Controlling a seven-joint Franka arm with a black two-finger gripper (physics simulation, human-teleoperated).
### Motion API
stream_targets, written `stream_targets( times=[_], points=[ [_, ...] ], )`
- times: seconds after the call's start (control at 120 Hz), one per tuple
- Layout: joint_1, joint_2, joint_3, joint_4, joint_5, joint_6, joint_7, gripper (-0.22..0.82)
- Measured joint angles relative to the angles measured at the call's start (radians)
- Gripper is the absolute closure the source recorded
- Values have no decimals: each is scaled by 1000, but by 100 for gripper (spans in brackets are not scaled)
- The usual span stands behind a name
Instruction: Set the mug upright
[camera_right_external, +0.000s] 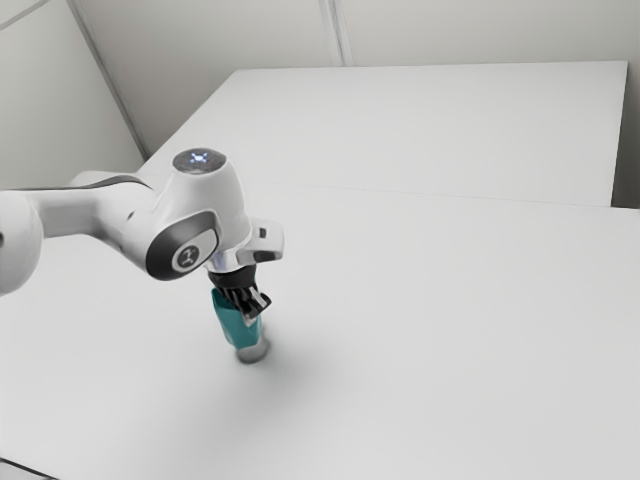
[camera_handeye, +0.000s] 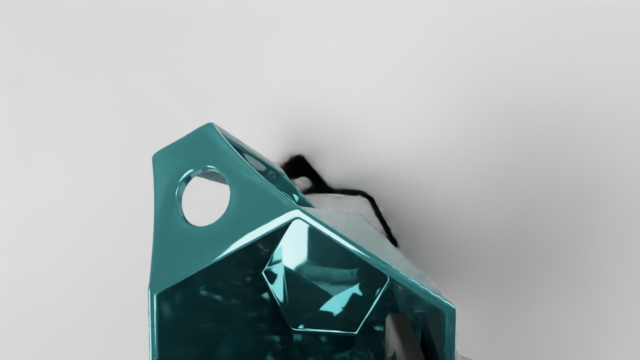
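Note:
My gripper (camera_right_external: 252, 308) is at the upper part of the teal mug (camera_right_external: 238, 325), on the side toward the exterior view's right. The mug leans slightly, its lower end toward the exterior view's right. Looking into the mug (camera_handeye: 320, 305) from the wrist, I see its open mouth and faceted inside, with a flat handle pierced by a round hole. One dark finger (camera_handeye: 402, 337) reaches inside beside the wall; the other is mostly hidden beyond that wall. The gripper appears shut on the mug's wall.
The white table (camera_right_external: 450, 330) extends around the mug, with another white surface (camera_right_external: 430, 130) behind it. A dark cable (camera_right_external: 28, 467) lies at the exterior view's lower left corner. The arm comes in from the left of that view.

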Motion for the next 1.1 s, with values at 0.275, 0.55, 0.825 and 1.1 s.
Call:
stream_targets(
  times=[0.275, 0.55, 0.825, 1.1],
  points=[
    [7, 26, 0, -1, 39, 67, -56, 79],
    [21, 51, 1, -12, 44, 93, -92, 79],
    [33, 66, 0, -12, 41, 100, -113, 70],
    [34, 21, 0, -8, 32, 101, -120, 42]
  ],
)
